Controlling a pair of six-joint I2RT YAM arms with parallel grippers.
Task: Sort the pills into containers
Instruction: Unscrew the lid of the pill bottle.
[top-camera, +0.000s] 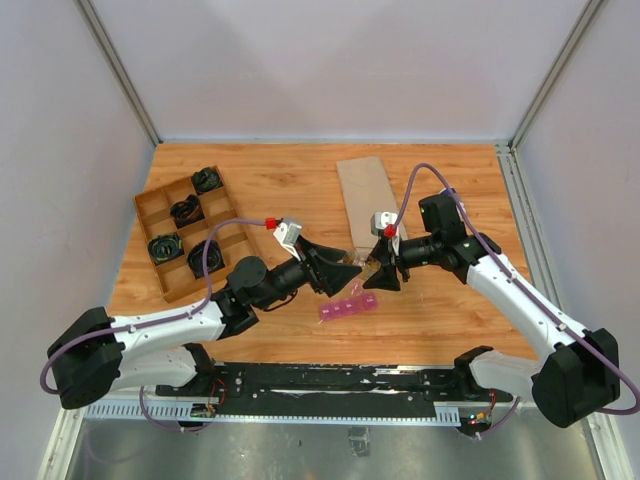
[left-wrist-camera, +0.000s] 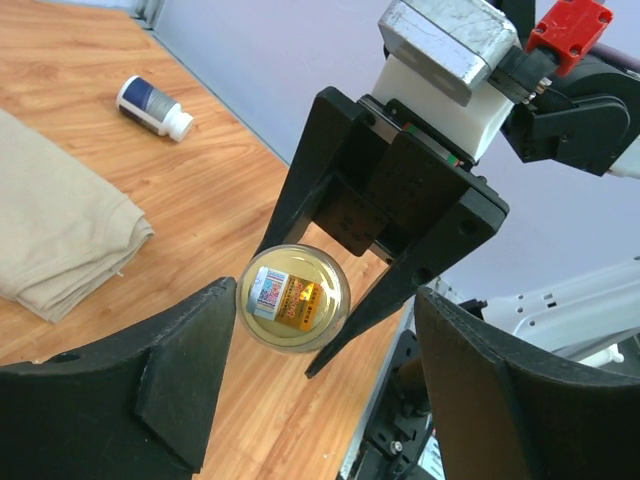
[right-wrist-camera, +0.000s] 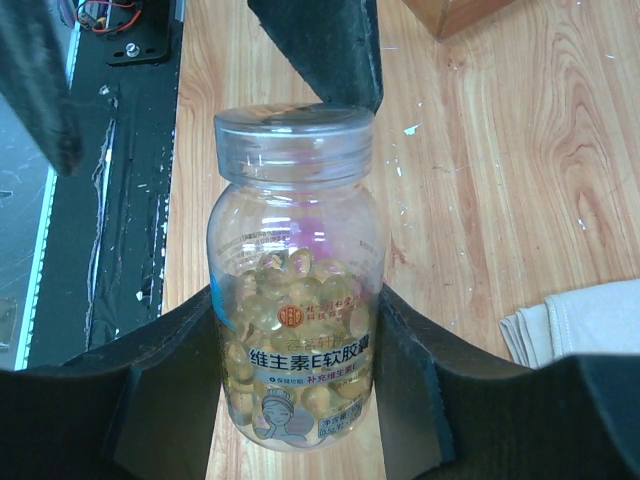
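The right pincer (right-wrist-camera: 298, 300) is closed on a clear round plastic bottle (right-wrist-camera: 295, 230). Its black fingers (right-wrist-camera: 160, 400) press the bottle's lower body from both sides and hold it above the wooden surface (top-camera: 280, 180). Yellow softgel pills (right-wrist-camera: 290, 285) fill the bottle's lower part, and a clear ribbed lid (right-wrist-camera: 293, 140) sits on top.

The left pincer (left-wrist-camera: 325, 298) faces the lid end-on with its jaws spread. One finger is just beside the lid's edge, the other is well clear of it, and it holds nothing.

The narrow translucent magenta-pink strip of small square containers (top-camera: 348, 307) lies flat on the surface. It is just nearer the arm bases than the two pincers and is touched by neither.

A brown wooden divided tray (top-camera: 150, 245) holding black coiled items (top-camera: 186, 210) sits on the left side. A folded beige cloth (top-camera: 362, 195) lies beyond the pincers. The left wrist view shows a small bottle with a white cap (left-wrist-camera: 153, 106) lying on its side past the cloth.
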